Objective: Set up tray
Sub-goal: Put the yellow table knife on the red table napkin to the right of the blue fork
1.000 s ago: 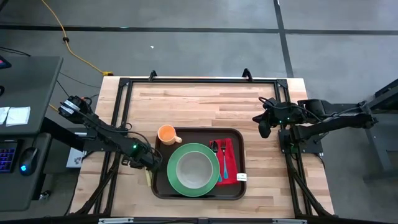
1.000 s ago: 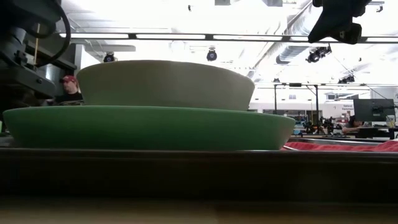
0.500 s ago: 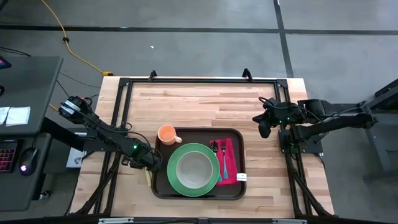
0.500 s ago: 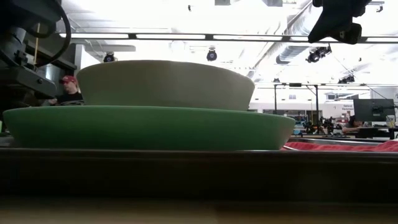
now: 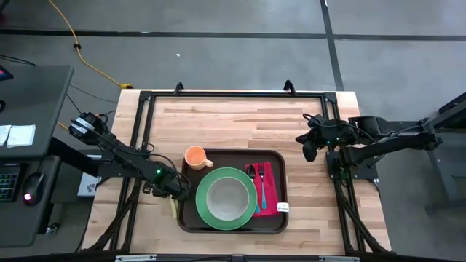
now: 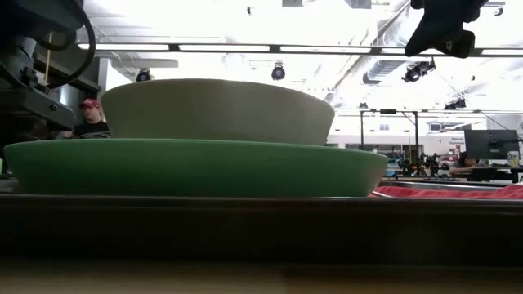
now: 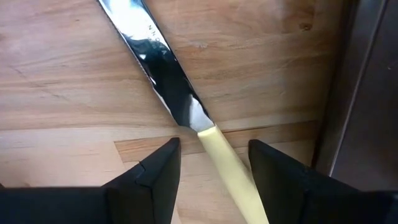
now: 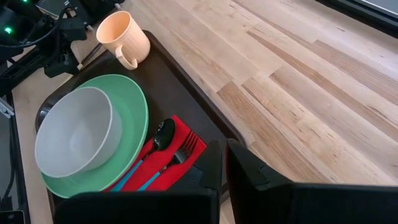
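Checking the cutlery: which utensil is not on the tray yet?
The knife with the pale yellow handle: it lies on the wooden table beside the tray, between the left gripper's open fingers. Spoon and fork rest on the red napkin.

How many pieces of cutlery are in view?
3: a spoon and a fork on the red napkin in the tray, and a knife on the table beside the tray.

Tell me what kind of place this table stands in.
Probably a robotics lab or open workshop hall. The wooden table stands on a bare grey floor with a yellow cable, and the low view shows exposed ceiling ducts and distant workstations.
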